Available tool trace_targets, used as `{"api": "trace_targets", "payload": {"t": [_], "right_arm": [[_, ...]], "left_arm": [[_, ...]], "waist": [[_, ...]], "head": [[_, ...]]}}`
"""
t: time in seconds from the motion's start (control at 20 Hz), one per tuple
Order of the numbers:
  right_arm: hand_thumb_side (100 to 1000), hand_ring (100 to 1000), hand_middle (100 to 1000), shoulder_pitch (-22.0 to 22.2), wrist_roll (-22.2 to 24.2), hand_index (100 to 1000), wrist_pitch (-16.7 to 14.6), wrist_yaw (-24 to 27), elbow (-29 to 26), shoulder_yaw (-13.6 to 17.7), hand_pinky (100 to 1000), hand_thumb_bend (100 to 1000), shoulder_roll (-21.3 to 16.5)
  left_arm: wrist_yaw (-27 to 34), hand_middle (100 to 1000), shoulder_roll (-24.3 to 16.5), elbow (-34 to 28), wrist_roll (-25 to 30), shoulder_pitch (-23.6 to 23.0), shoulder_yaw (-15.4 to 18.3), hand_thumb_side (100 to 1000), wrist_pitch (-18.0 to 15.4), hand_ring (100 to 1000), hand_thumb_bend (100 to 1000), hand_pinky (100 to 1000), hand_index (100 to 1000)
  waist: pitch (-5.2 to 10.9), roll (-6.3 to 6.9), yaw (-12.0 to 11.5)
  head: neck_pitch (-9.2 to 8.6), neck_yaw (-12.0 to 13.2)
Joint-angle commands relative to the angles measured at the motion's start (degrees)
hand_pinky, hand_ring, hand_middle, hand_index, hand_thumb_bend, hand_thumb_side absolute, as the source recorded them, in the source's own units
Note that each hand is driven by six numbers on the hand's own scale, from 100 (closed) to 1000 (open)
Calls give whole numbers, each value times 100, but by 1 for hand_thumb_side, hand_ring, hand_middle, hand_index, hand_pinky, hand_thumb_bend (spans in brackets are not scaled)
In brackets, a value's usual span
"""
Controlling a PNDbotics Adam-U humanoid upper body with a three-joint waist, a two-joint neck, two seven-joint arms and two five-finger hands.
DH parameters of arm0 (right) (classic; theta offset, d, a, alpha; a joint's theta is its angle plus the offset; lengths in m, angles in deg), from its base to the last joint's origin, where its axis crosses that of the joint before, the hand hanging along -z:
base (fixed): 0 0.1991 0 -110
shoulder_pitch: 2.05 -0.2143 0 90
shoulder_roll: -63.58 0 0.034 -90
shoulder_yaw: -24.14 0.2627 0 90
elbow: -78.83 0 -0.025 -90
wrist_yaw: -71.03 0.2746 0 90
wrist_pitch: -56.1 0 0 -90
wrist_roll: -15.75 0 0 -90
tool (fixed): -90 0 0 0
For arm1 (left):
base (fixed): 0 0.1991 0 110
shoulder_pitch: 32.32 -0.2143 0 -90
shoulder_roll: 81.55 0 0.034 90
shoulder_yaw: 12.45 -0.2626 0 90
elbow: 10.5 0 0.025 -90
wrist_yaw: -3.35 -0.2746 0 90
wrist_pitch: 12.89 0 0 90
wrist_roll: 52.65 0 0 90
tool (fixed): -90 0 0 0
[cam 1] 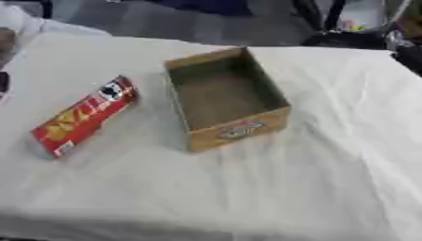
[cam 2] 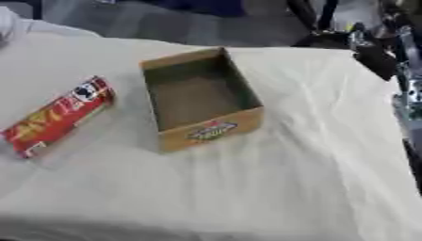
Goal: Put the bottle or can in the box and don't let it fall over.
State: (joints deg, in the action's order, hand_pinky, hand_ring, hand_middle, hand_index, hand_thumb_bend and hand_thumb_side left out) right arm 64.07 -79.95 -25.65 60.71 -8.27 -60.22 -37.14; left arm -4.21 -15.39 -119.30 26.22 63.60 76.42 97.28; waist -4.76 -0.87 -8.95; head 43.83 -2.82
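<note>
**One red canister lying flat, one open box beside it**

We saw a long red cylindrical canister (cam 1: 82, 117) printed with large yellow lettering along its side and a dark and white patch near its far end. It lay on its side on the white cloth-covered table (cam 1: 272, 188), slanting from the near left toward the far right. Its near end was pale and carried a small label we could not read.

To the right of it, apart and not touching, stood an open-topped brown cardboard box (cam 1: 226, 97), rectangular, with a small red and green logo on its near short wall. Its inside was bare brown board, and nothing lay in it.

We counted one canister and one box. The cloth was creased in shallow folds across the near half of the table.

A dark robot hand appeared at the upper right of the eye views, but we could not tell how the fingers of either the left or the right hand stood.
</note>
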Motion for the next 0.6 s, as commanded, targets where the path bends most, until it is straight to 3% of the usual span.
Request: {"api": "trace_targets", "payload": {"t": [0.05,0.6], "right_arm": [[519,1000,1000,-68,-25,1000,-1,21,-107,72,771,100,-226],[517,1000,1000,-150,-33,1000,-17,-12,-137,95,773,100,-219]], "left_arm": [[10,893,-157,-94,-5,29,86,624,-8,860,390,520,784],[-77,898,-218,-187,157,52,-17,622,97,864,407,533,791]], "waist": [[-23,-39,-9],[-37,-106,-165]], "head": [[29,33],[29,18]]}}
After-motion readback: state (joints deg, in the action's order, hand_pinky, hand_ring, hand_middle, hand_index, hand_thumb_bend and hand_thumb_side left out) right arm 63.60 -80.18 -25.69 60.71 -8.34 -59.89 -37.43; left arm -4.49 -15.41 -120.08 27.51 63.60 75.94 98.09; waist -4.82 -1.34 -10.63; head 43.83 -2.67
